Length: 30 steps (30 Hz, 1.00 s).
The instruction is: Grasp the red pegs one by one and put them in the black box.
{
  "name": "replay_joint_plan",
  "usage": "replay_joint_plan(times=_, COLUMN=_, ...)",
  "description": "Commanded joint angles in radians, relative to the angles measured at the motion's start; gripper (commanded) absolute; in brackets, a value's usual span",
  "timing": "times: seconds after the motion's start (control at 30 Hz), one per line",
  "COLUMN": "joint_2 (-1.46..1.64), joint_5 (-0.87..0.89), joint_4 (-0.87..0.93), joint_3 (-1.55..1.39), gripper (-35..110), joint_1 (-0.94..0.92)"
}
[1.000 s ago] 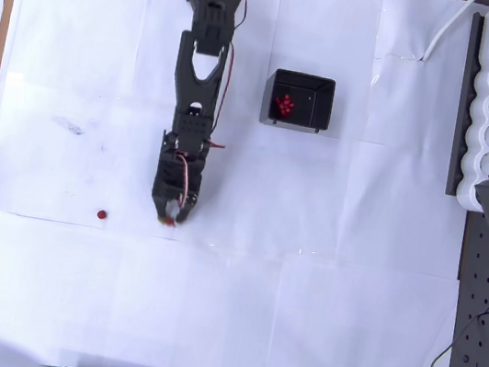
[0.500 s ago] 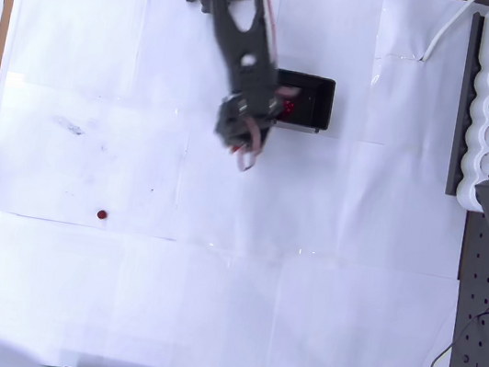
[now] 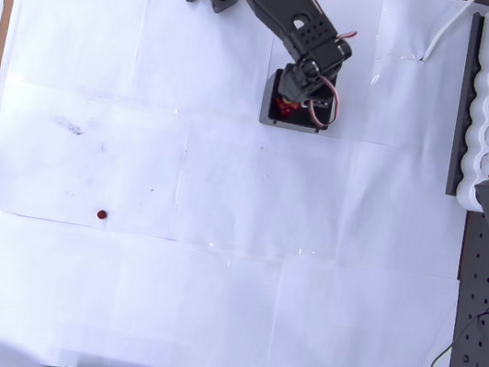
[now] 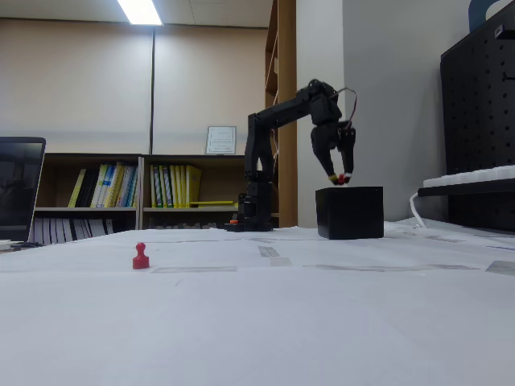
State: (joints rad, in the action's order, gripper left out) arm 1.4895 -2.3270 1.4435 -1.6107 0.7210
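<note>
Overhead, your gripper (image 3: 287, 105) hung above the black box (image 3: 295, 122), which sat toward the far side of the white paper. From the fixed view, the fingertips (image 4: 332, 178) were pinched on a red peg (image 4: 341, 178) just above the box's rim. Several red pegs (image 3: 282, 107) lay inside the box, partly hidden by the gripper. One more peg (image 3: 102, 215) stood alone on the paper, well apart, near and to the left of the box.
</note>
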Motion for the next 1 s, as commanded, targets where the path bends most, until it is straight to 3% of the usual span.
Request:
replay_joint_plan(times=0.0, joint_2=-0.054, joint_5=0.000, joint_4=-0.035, joint_3=0.025, gripper=0, joint_1=0.012)
replay_joint_plan(times=0.2, joint_2=-0.058, joint_5=0.032, joint_4=-0.040, joint_3=0.028, gripper=27, joint_1=-0.029)
replay_joint_plan(times=0.4, joint_2=-0.186, joint_5=0.051, joint_4=-0.032, joint_3=-0.103, gripper=32, joint_1=-0.153)
replay_joint_plan(times=0.57, joint_2=-0.288, joint_5=0.192, joint_4=-0.137, joint_3=-0.106, gripper=32, joint_1=-0.428)
replay_joint_plan(times=0.77, joint_2=-0.230, joint_5=0.451, joint_4=-0.528, joint_3=0.213, gripper=32, joint_1=-0.790)
replay_joint_plan(times=0.97, joint_2=-0.005, joint_5=0.690, joint_4=-0.969, joint_3=0.411, gripper=31, joint_1=-0.965)
